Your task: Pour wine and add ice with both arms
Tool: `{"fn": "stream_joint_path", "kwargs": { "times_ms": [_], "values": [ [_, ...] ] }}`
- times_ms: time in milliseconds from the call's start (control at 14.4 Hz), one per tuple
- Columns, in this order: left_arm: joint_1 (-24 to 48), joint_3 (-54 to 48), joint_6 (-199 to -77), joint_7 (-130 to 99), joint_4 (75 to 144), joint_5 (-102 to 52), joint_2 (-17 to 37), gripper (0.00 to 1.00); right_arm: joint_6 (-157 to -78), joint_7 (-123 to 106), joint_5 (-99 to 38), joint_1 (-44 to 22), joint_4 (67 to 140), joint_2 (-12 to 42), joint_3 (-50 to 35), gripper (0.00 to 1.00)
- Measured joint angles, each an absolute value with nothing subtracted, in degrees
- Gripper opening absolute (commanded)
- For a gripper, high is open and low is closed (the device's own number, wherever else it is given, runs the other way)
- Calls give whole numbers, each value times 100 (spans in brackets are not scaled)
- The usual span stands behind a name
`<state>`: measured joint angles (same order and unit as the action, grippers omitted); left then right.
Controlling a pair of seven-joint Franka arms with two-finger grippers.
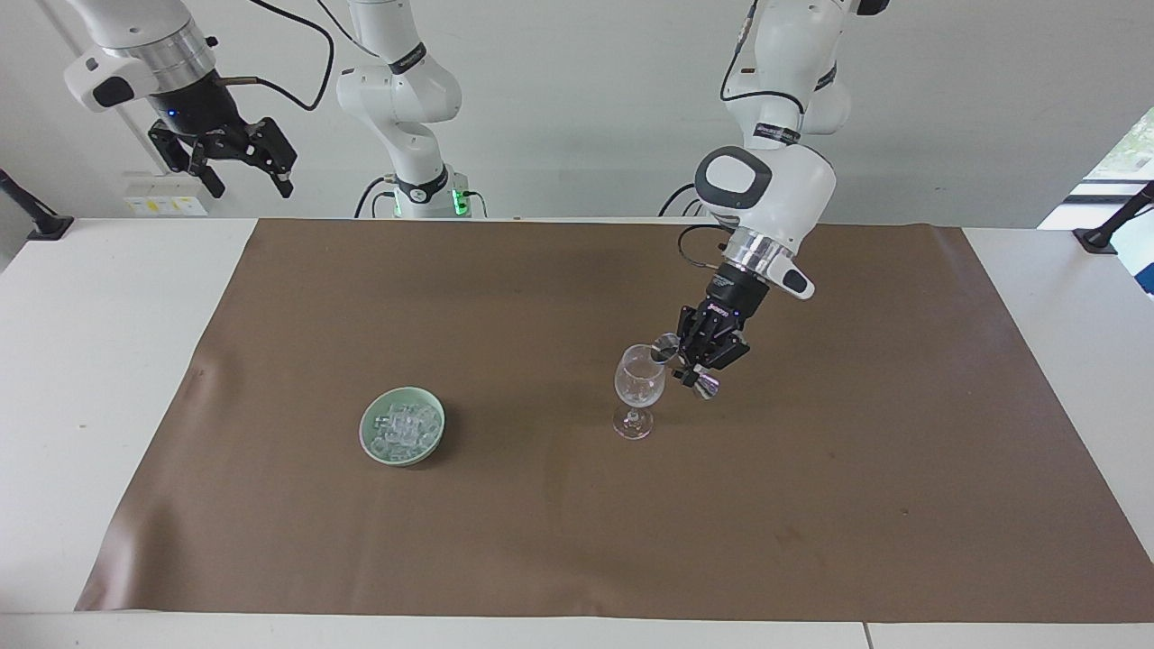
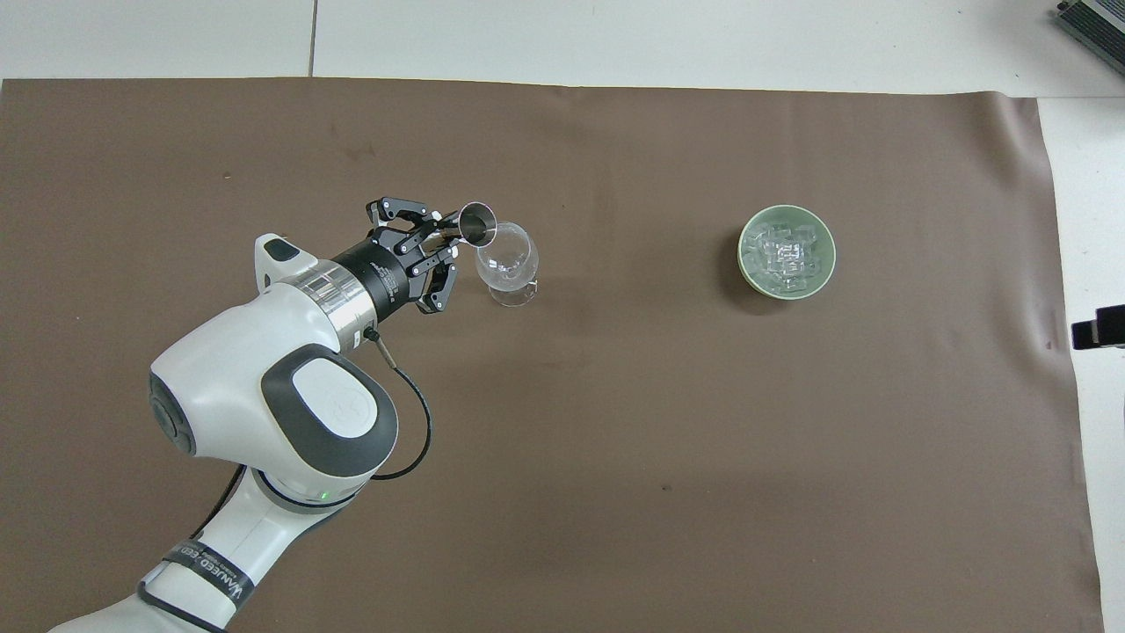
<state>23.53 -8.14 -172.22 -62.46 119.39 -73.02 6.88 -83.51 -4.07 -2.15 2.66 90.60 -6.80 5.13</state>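
Here the left end effector (image 1: 692, 365), clamped on the tilted jigger (image 1: 668, 343), risks knocking over the wine glass (image 1: 638, 383); the right end effector (image 1: 236, 162) waits open.

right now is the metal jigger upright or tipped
Tipped: the left gripper holds the jigger on its side, mouth at the wine glass rim.

A white table (image 1: 108, 361) carries a brown rectangular mat (image 1: 559, 523); both lie beneath the left end effector (image 1: 692, 358).
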Motion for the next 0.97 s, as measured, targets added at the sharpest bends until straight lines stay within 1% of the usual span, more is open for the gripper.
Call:
{"fn": "stream_joint_path", "kwargs": {
  "times_ms": [973],
  "values": [
    [2355,-802,-17453,-6246,11927,-6600,801,0,-8351,-407,-215,266,9060,-680,513,100]
  ]
}}
